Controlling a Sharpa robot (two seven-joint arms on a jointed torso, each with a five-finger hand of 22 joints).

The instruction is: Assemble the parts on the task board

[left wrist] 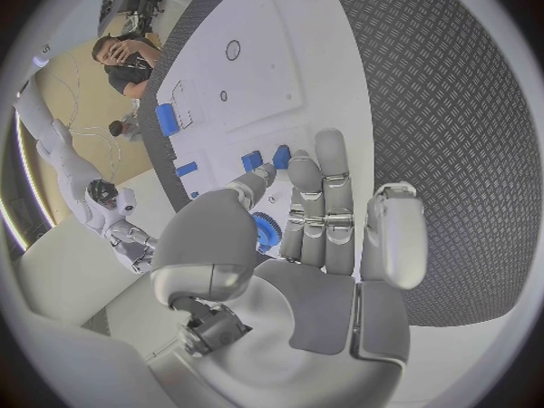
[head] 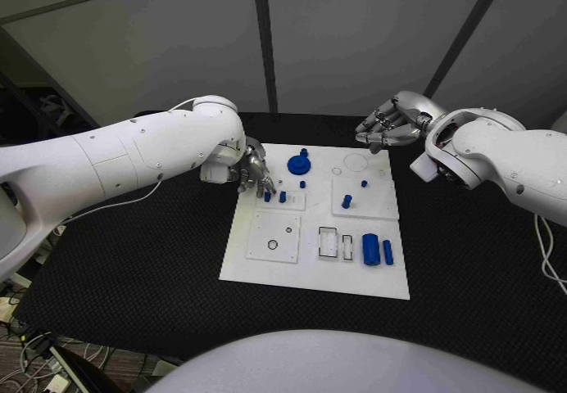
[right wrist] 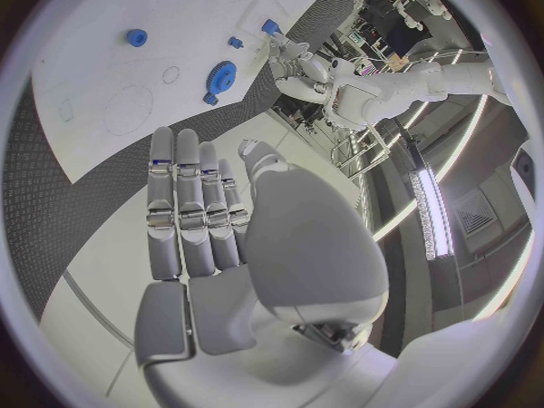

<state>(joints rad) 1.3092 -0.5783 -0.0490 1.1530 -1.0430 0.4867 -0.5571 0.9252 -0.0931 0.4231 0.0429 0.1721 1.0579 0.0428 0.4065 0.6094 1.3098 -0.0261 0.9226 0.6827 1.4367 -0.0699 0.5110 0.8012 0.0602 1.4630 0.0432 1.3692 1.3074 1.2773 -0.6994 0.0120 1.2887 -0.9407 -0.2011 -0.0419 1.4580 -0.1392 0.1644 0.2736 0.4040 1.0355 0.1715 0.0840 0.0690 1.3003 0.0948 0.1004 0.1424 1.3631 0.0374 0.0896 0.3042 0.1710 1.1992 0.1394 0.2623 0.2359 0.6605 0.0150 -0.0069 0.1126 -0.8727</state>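
Observation:
The white task board (head: 310,274) lies mid-table. A blue gear (head: 299,165) stands near its far edge, with two short blue pegs (head: 275,196) just in front of it. A taller peg (head: 347,201) stands further right, and two blue cylinders (head: 378,250) lie near the front right. My left hand (head: 251,173) hovers at the board's far left edge, fingers stretched down towards the two pegs and holding nothing. The left wrist view shows its fingers (left wrist: 323,199) beside the pegs (left wrist: 266,159). My right hand (head: 396,123) hangs beyond the far right corner, fingers (right wrist: 187,204) extended and empty.
Square plates with round holes (head: 274,239) and rectangular slots (head: 334,244) sit in the board's front half. Circles are outlined near its far right corner (head: 355,162). Black matting (head: 142,262) surrounds the board on all sides.

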